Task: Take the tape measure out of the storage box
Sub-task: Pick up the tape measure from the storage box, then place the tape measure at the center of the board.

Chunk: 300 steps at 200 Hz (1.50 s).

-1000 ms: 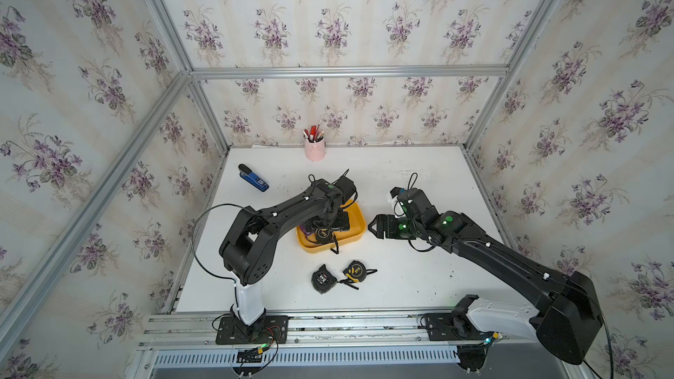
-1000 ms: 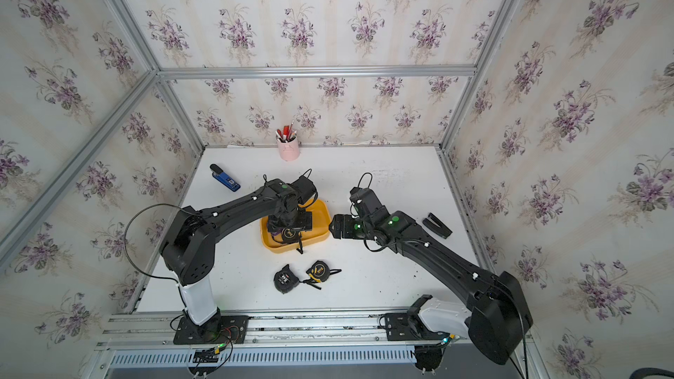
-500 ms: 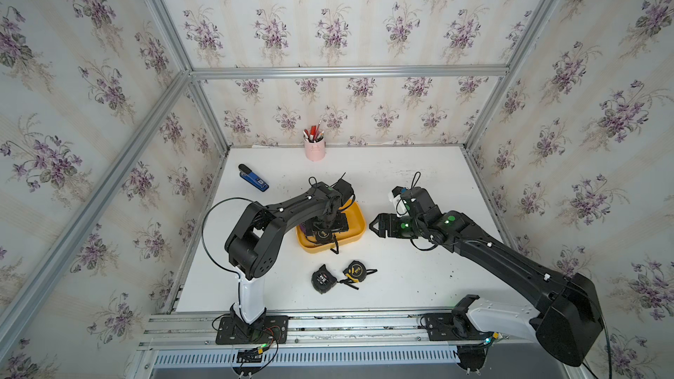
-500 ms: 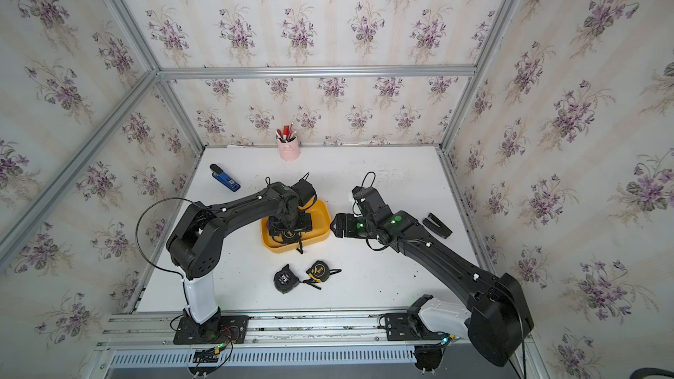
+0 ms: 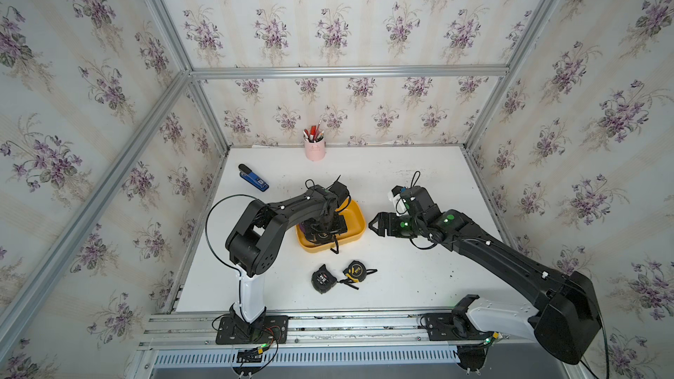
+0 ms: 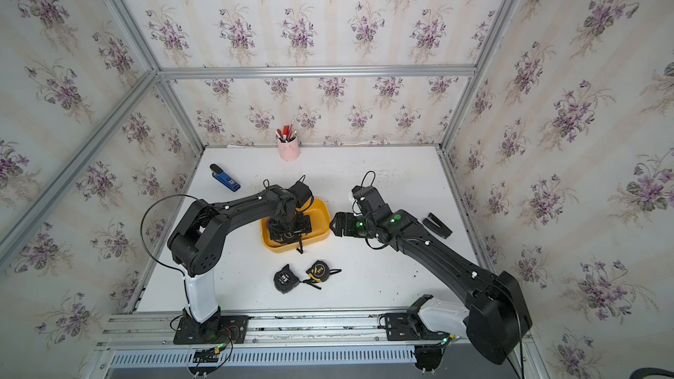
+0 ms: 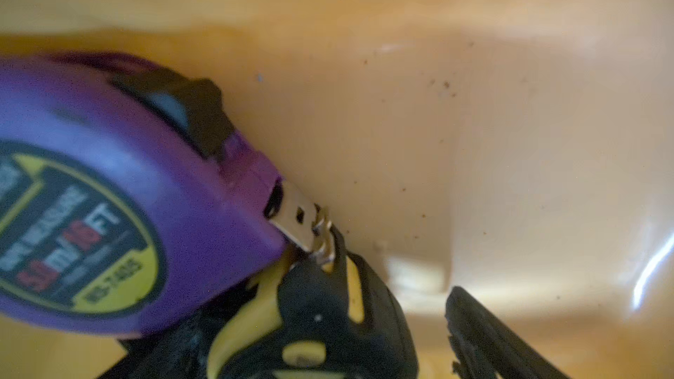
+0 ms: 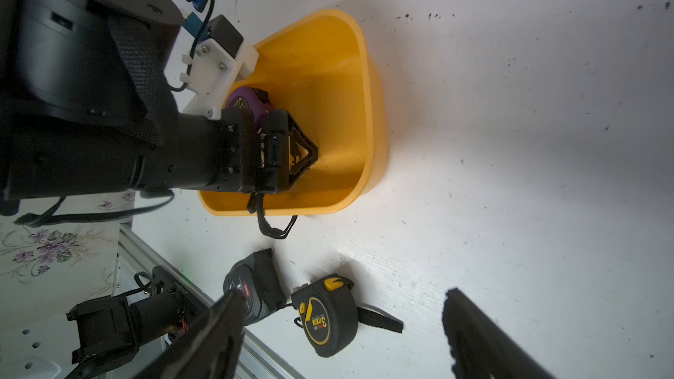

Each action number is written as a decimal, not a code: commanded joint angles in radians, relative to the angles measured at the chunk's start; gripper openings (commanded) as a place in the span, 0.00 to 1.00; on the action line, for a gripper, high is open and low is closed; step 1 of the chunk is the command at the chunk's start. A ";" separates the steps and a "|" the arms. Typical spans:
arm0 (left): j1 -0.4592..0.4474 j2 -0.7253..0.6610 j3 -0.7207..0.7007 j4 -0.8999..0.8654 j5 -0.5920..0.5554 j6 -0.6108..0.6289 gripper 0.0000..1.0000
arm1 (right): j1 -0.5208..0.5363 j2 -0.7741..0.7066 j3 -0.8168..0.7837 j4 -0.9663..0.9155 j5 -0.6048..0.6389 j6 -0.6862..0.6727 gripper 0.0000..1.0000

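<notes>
Left wrist view: inside the shallow yellow plastic storage box (image 7: 474, 140), a black-and-yellow tape measure (image 7: 328, 322) lies touching a purple tape measure (image 7: 109, 213). Left gripper (image 5: 322, 230), jaws apart, should straddle it squarely before closing; right gripper (image 5: 372, 226) hovers open alongside.

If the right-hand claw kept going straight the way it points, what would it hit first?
Probably the side wall of the shallow yellow plastic tub: the open right gripper points at it with nothing between. Its height is hard to judge, so this is a guess.
</notes>
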 commanded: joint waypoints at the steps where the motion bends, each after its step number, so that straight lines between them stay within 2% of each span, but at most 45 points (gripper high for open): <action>1: 0.008 0.000 -0.011 0.030 0.023 -0.008 0.98 | 0.000 0.003 0.006 0.009 0.002 0.006 0.87; 10: 0.008 -0.004 -0.013 0.033 0.021 -0.005 0.97 | 0.000 0.003 0.006 0.009 0.002 0.007 0.87; 29: 0.008 -0.012 -0.015 0.038 0.020 -0.005 0.86 | -0.001 0.004 0.002 0.010 0.004 0.012 0.87; 61: 0.007 -0.030 -0.006 0.029 0.022 -0.010 0.46 | 0.000 0.004 -0.005 0.015 0.008 0.018 0.87; 78: 0.006 -0.046 0.003 0.027 0.026 -0.011 0.32 | 0.000 0.003 -0.013 0.023 0.006 0.021 0.87; 89: 0.002 -0.059 0.015 0.021 0.024 -0.011 0.27 | 0.000 0.000 -0.019 0.030 0.004 0.027 0.87; 151: -0.009 -0.136 0.155 -0.052 0.000 0.010 0.23 | 0.000 -0.009 -0.031 0.057 -0.001 0.038 0.87; 215: -0.009 -0.187 0.281 -0.061 0.049 -0.014 0.23 | 0.000 -0.038 -0.041 0.115 0.024 0.063 0.86; 241: -0.005 -0.208 0.320 -0.045 0.094 -0.062 0.26 | 0.000 -0.064 -0.044 0.202 0.030 0.067 0.86; 300: 0.008 -0.223 0.380 -0.006 0.232 -0.173 0.30 | 0.006 -0.068 -0.078 0.531 0.029 0.076 0.84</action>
